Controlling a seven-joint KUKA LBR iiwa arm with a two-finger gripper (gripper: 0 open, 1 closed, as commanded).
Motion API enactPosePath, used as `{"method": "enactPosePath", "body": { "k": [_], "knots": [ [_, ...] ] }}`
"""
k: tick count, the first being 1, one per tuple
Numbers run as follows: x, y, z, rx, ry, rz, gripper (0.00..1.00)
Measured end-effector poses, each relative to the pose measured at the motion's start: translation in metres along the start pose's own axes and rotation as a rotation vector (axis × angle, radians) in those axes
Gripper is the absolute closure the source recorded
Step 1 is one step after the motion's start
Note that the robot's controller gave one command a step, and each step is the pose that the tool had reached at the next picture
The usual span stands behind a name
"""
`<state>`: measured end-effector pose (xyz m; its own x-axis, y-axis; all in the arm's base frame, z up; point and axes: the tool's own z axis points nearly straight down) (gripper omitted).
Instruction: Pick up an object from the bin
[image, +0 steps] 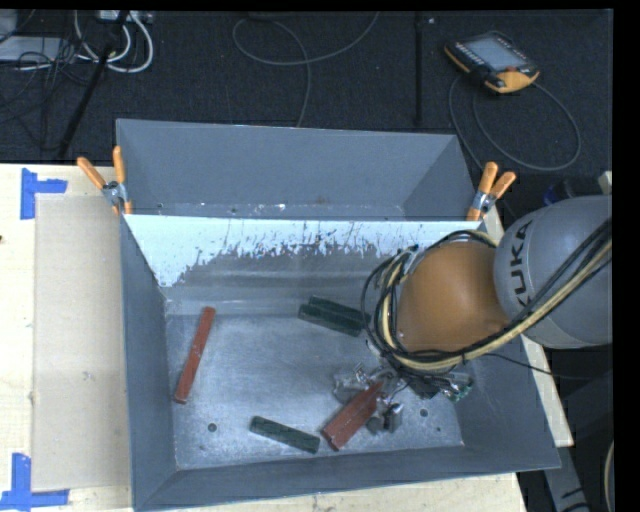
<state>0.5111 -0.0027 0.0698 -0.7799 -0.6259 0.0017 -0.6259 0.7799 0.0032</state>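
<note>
My gripper (371, 399) is low in the bin's front right part, under the orange wrist cover. It sits right at the upper end of a red-brown flat block (345, 421), which lies slanted on the floor and points toward the front. A dark green bar (284, 434) lies just left of that block near the front wall. Another dark green bar (334, 315) lies behind the gripper, toward the back slope.
A long red-brown stick (194, 354) lies at the left side of the floor, far from the gripper. The arm and its cables cover the bin's right side. The right wall stands close to the gripper.
</note>
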Motion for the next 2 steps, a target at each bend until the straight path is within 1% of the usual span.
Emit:
{"method": "enactPosePath", "body": {
  "k": [1,2],
  "knots": [
    [0.001,0.001,-0.004,-0.002,0.002,0.0,1.0],
    [0.002,0.002,-0.024,-0.004,0.005,0.001,1.0]
  ]
}}
